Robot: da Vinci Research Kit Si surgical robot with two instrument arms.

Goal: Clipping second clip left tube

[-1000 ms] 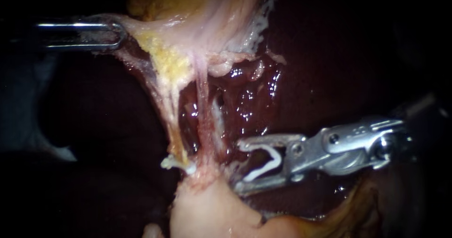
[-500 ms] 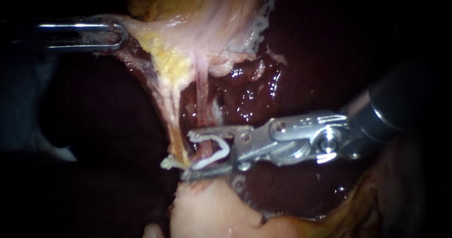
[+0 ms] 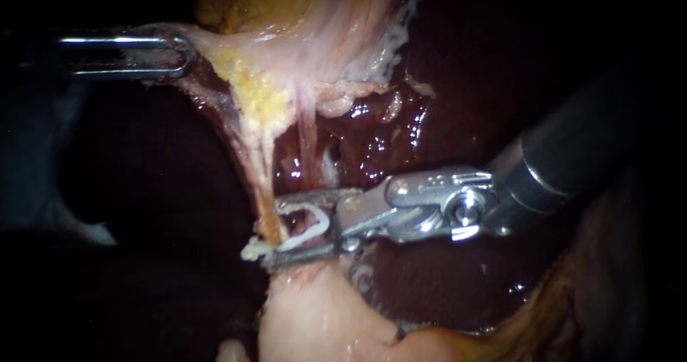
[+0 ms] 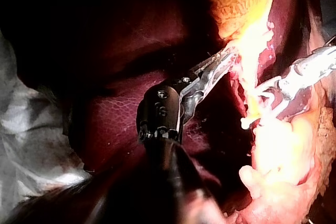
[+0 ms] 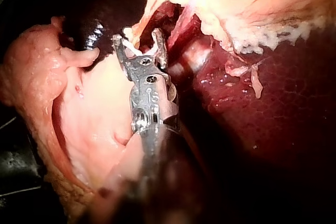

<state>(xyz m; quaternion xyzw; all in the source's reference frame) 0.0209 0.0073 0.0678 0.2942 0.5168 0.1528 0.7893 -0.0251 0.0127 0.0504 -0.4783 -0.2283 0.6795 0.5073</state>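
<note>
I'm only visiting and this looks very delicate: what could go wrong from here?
The open clip held in the right instrument sits right beside another clip; closing might crowd it, or catch only part of the tube. The left instrument pulls the tissue taut; a slip could shift the tube.

Left tool (image 3: 179, 54) clamps tissue (image 3: 215, 46); right tool (image 3: 275, 232), jaws spread, holds a clip (image 3: 325, 222).

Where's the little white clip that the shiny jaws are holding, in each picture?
Endoscope view: white clip, low in the middle, around the tube.
Left wrist view: clip ahead of the left instrument, in the other instrument's jaws.
Right wrist view: clip between its own instrument's jaws.
Shared landmark: the right instrument holding it.
</note>
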